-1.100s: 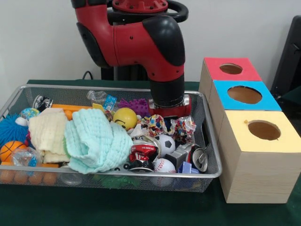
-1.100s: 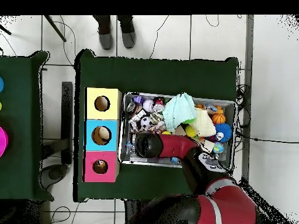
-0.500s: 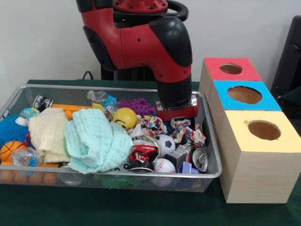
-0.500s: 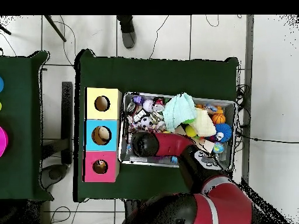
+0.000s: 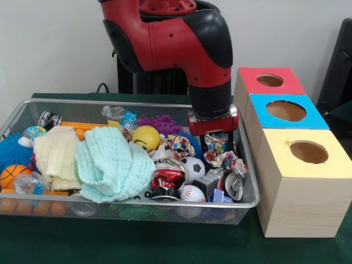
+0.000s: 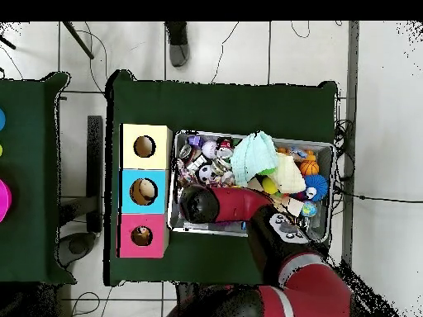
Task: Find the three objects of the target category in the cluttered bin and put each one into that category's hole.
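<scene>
My gripper (image 5: 213, 136) hangs over the right end of the wire bin (image 5: 126, 102), close to its right wall. Between its open fingers lies a crumpled cloth with a colourful print (image 5: 222, 154), resting on the bin's clutter. The cloth hides the fingertips. In the overhead view only the round arm end (image 6: 195, 204) shows, above the bin's side nearest the boxes. To the right stand three wooden boxes with round holes: red (image 5: 269, 81), blue (image 5: 286, 111) and yellow (image 5: 308, 152). A second printed cloth (image 5: 179, 146) lies in the bin.
The bin also holds a mint cloth (image 5: 113, 162), a cream cloth (image 5: 55, 154), a yellow smiley ball (image 5: 146, 137), a soccer ball (image 5: 193, 168), a baseball (image 5: 192, 193), cans (image 5: 234, 186) and a blue spiky ball (image 5: 11, 151). A person's shoe (image 6: 178, 45) shows beyond the table.
The gripper has risen and shifted right toward the boxes, dragging the printed cloth over the clutter. The person's feet in the overhead view have shifted.
</scene>
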Action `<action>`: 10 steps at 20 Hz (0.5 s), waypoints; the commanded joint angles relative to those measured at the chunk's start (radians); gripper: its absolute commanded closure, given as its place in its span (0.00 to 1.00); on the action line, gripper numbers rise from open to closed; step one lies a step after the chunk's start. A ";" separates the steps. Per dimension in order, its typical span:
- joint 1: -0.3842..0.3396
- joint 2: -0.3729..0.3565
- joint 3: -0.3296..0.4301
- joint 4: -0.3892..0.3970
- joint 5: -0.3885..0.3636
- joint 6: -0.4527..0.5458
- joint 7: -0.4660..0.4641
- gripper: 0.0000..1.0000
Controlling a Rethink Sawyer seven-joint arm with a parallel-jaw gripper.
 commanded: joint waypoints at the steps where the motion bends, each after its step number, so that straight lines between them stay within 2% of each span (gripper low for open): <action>1: 0.034 -0.083 -0.038 0.051 -0.014 -0.054 0.147 0.00; 10: 0.045 -0.198 -0.052 0.086 0.016 0.057 0.123 0.00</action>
